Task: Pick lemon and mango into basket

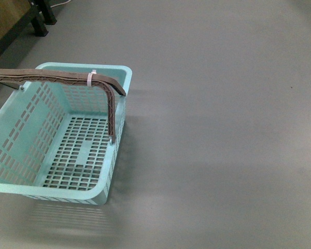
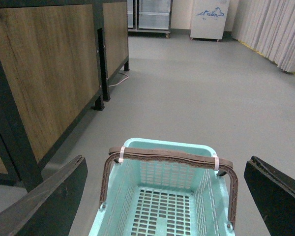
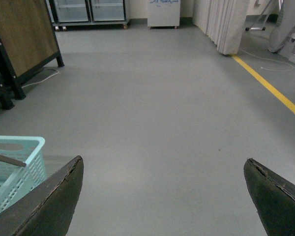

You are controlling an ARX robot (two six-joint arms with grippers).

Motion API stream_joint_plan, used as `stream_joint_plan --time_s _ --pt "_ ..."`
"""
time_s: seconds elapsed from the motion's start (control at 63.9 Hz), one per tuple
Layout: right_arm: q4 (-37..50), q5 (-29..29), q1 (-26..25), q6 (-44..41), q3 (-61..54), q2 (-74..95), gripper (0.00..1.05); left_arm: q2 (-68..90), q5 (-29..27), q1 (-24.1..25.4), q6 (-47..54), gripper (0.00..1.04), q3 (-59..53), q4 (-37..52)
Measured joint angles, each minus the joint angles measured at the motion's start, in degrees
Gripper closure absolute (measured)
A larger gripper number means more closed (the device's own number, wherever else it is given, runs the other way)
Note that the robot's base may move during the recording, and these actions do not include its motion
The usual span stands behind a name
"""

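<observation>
A grey floor point(image 1: 223, 129) runs off toward wood-panelled cabinets point(image 2: 44, 69), and on it stands the aqua basket point(image 1: 52, 193), handle raised and nothing inside; neither lemon nor mango shows in any view. The task looks not yet begun, so the next move calls for finding the fruit before any reach. The left gripper point(image 2: 166, 164) hangs above the basket and the right gripper point(image 3: 163, 162) above floor beside it, both spread wide and holding nothing.
</observation>
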Motion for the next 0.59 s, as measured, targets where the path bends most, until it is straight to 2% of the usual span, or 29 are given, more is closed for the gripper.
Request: stream_joint_plan --time_s 0.422,0.469,0.516,0.594 --pt "0.00 0.00 0.00 0.00 0.00 0.00 0.09 0.02 -0.04 0.00 0.00 0.07 0.00 0.00" --pt "0.00 -0.02 0.00 0.00 0.00 0.00 0.09 3.67 -9.64 -2.99 -4.63 0.07 2.71 -7.26" --pt "0.00 0.00 0.00 0.00 0.00 0.00 0.09 12.96 -23.43 -7.91 -12.74 0.07 7.91 -17.84" --pt "0.00 -0.02 0.00 0.00 0.00 0.00 0.09 21.86 -31.91 -10.12 -21.68 0.07 11.13 -21.62"
